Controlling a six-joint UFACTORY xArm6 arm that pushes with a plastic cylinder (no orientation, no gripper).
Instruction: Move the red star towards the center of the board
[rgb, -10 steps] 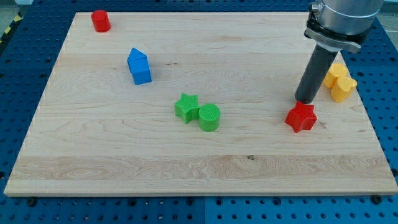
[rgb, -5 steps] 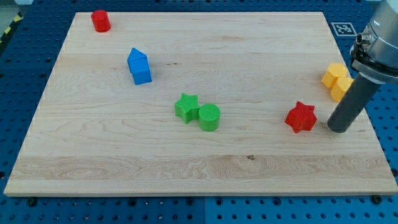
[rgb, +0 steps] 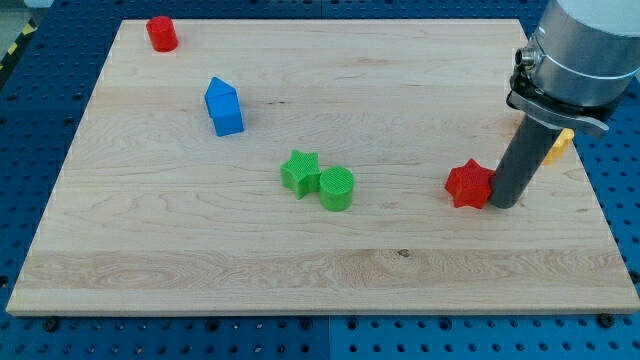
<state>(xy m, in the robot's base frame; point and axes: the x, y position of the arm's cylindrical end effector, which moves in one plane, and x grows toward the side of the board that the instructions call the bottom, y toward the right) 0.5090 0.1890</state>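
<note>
The red star (rgb: 468, 185) lies on the wooden board (rgb: 200, 250), right of its middle. My tip (rgb: 504, 203) stands on the board right against the star's right side, touching it. The dark rod rises from there to the arm at the view's upper right.
A green star (rgb: 299, 171) and a green cylinder (rgb: 337, 188) sit together near the board's middle. A blue triangle and a blue cube are at the upper left, a red cylinder (rgb: 162, 33) in the top left corner. A yellow block (rgb: 556, 146) is mostly hidden behind the rod.
My tip went from above the star round to its right side, then moved left against it. The red star has slid a little to the left.
</note>
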